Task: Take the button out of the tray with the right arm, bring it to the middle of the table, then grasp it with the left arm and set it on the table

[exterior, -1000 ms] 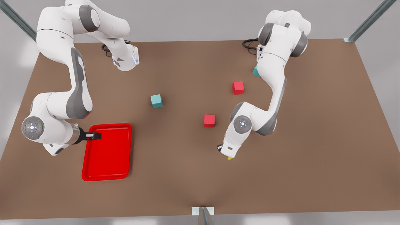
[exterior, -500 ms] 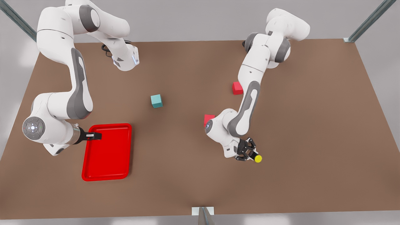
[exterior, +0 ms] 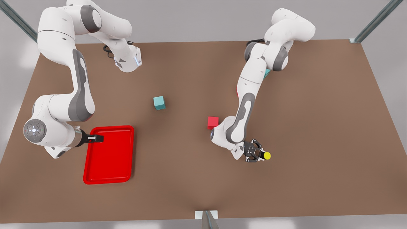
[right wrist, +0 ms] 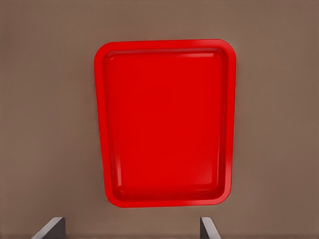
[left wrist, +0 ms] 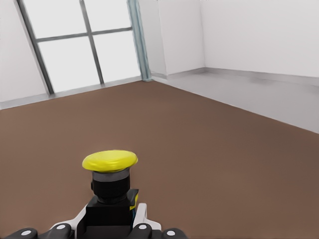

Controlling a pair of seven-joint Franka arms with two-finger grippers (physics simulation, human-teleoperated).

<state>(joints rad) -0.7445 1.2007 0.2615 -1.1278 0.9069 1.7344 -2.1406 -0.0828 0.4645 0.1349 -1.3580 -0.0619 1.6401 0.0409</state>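
The button (exterior: pixel 267 155), yellow cap on a dark body, is held sideways in my left gripper (exterior: pixel 259 155), right of the table's middle in the front view, its cap pointing to the front view's right. In the left wrist view the button (left wrist: pixel 110 179) sticks out from between the fingers of the left gripper (left wrist: pixel 109 226), which is shut on its dark body. The red tray (exterior: pixel 109 156) lies at the front view's left and holds nothing. My right gripper (exterior: pixel 95 138) hangs open over the tray's far left rim. From the right wrist the tray (right wrist: pixel 167 122) lies below the right gripper (right wrist: pixel 129 234).
On the brown table (exterior: pixel 318 127) stand a teal cube (exterior: pixel 159 102) and a red cube (exterior: pixel 213 122), the red one close beside the left arm's wrist. Another teal cube (exterior: pixel 266 73) peeks from behind that arm. Open tabletop lies at the front view's right.
The left arm turned its wrist from pointing down to lying sideways, swinging the held button toward the front view's right and slightly back. The right arm stayed still over the tray.
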